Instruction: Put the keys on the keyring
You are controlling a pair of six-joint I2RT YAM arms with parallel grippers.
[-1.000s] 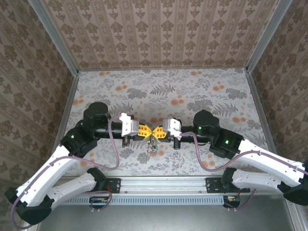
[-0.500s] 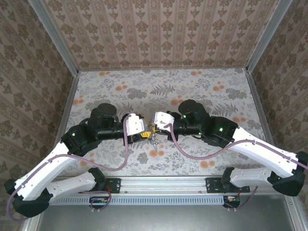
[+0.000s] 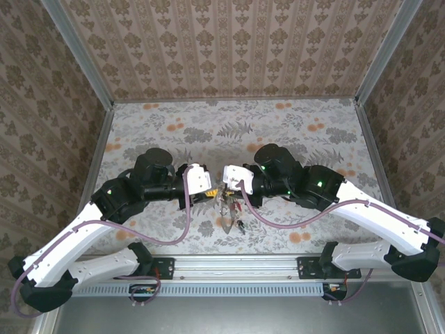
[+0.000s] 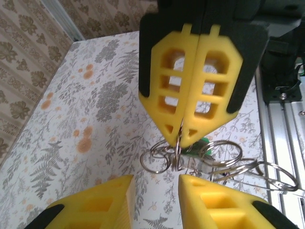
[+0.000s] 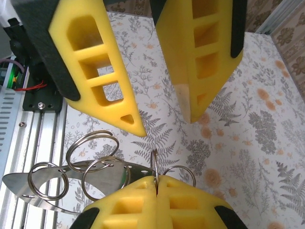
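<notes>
My right gripper [image 5: 156,180] is shut edge-on on a thin steel split ring [image 5: 155,164]. Several more split rings [image 5: 97,177] and a flat metal tag [image 5: 71,179] hang linked to it above the table. A green key head [image 4: 206,141] peeks from behind the right gripper [image 4: 182,138]. Which loop is the keyring I cannot tell. My left gripper [image 4: 155,183] faces it tip to tip, open, with nothing between its yellow fingers [image 4: 107,200]. From above, the left gripper [image 3: 211,192] and right gripper [image 3: 226,186] meet at table centre, the keys bunch [image 3: 231,214] dangling below them.
The floral tablecloth [image 3: 278,132] lies open behind and to both sides of the arms. Patterned walls [image 3: 229,49] close the back and sides. An aluminium rail [image 3: 236,264] with the arm bases runs along the near edge.
The left gripper has gone from shut to open and let go of the bunch. Both arms have shifted, and the rings now hang lower from the right gripper alone.
</notes>
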